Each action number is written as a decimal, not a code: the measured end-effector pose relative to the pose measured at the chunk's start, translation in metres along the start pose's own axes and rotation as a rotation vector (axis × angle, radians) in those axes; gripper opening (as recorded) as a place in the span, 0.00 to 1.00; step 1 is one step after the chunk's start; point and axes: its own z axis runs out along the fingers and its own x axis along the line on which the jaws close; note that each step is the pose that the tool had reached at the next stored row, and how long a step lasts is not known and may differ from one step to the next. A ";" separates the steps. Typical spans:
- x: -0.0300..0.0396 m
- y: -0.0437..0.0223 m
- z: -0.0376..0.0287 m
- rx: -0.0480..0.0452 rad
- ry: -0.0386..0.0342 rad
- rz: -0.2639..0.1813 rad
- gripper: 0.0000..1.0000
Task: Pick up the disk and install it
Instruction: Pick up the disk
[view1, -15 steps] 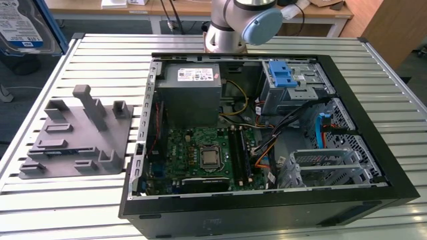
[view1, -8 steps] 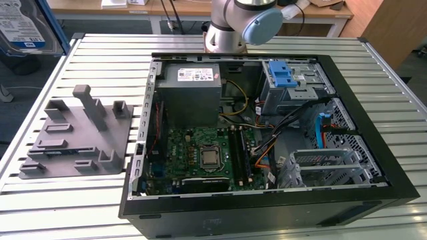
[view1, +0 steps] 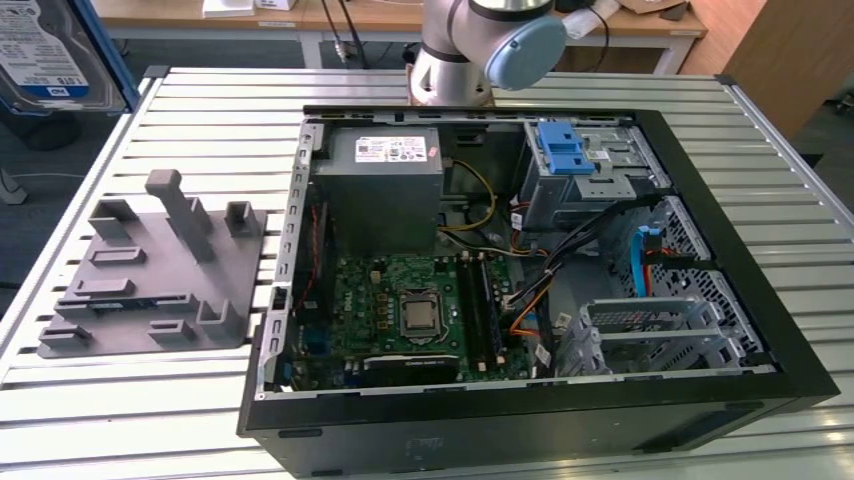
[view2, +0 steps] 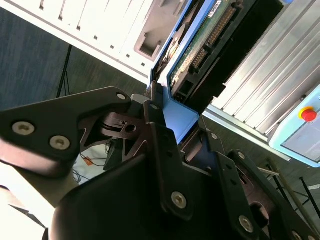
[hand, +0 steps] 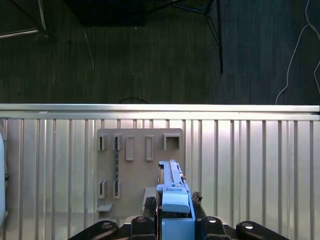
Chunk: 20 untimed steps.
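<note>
The disk (view1: 43, 52) hangs high at the exterior view's far left, above the table, its blue-and-white label and blue bracket showing. In the first wrist view the disk (hand: 172, 187) stands edge-on, blue bracket uppermost, over the grey fixture plate (hand: 132, 167). My gripper (hand: 172, 204) is shut on the disk, with a black finger on each side. The second wrist view shows the disk's (view2: 207, 42) green circuit-board underside and blue bracket clamped in my gripper (view2: 177, 117).
An open black computer case (view1: 747, 300) lies on the slatted metal table (view1: 160, 400), with a grey power-supply box (view1: 380, 190), a motherboard (view1: 414, 310) and a blue-latched drive bay (view1: 567, 155) inside. The fixture plate (view1: 134, 275) with upright posts lies left of the case. The arm's base (view1: 454, 60) stands behind.
</note>
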 end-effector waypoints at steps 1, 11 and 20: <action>0.0000 -0.0004 0.0000 0.0000 -0.0001 0.000 0.36; -0.0001 -0.0076 -0.0001 -0.0001 0.0000 0.000 0.36; -0.0002 -0.0132 -0.0001 0.0000 0.0000 0.000 0.36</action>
